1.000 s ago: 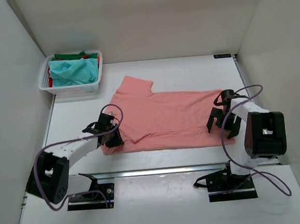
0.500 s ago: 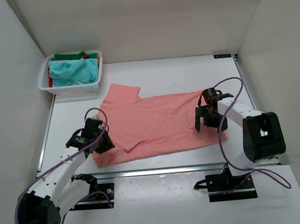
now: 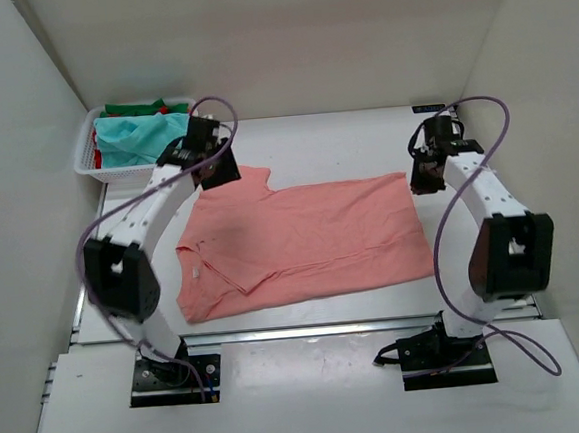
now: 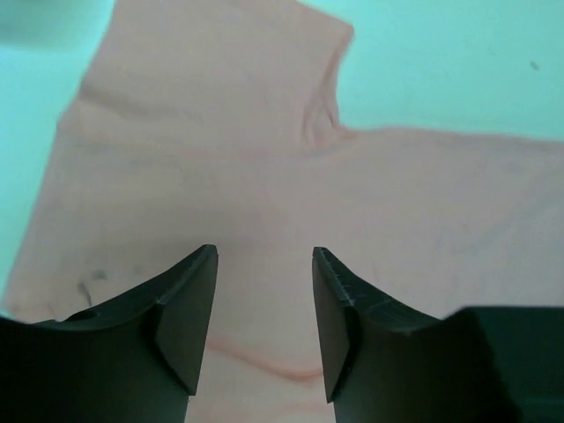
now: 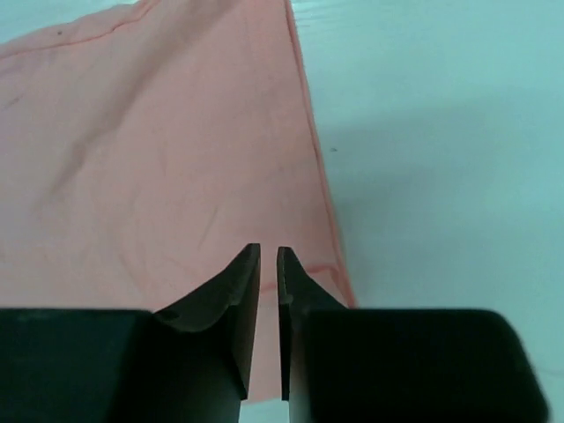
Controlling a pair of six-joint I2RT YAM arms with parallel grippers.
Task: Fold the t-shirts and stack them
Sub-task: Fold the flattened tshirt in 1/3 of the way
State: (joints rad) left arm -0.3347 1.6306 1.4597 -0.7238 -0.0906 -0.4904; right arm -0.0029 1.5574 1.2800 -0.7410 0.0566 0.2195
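Your left gripper (image 4: pixel 263 257) is hovering with its jaws spread and empty, and the salmon-pink t-shirt (image 4: pixel 264 176) is lying flat directly beneath and ahead of it. Your right gripper (image 5: pixel 269 254) is keeping its fingers pressed together, gripping nothing, right above the shirt's side edge, with bare table (image 5: pixel 441 176) showing just beside it.

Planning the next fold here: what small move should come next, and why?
Probably lower the left gripper onto the far sleeve and close on it. The salmon-pink t-shirt lies flat, partly folded; that gripper's jaws stand open above it near the sleeve, while the right gripper is shut at the far right corner, no cloth visibly between its jaws.
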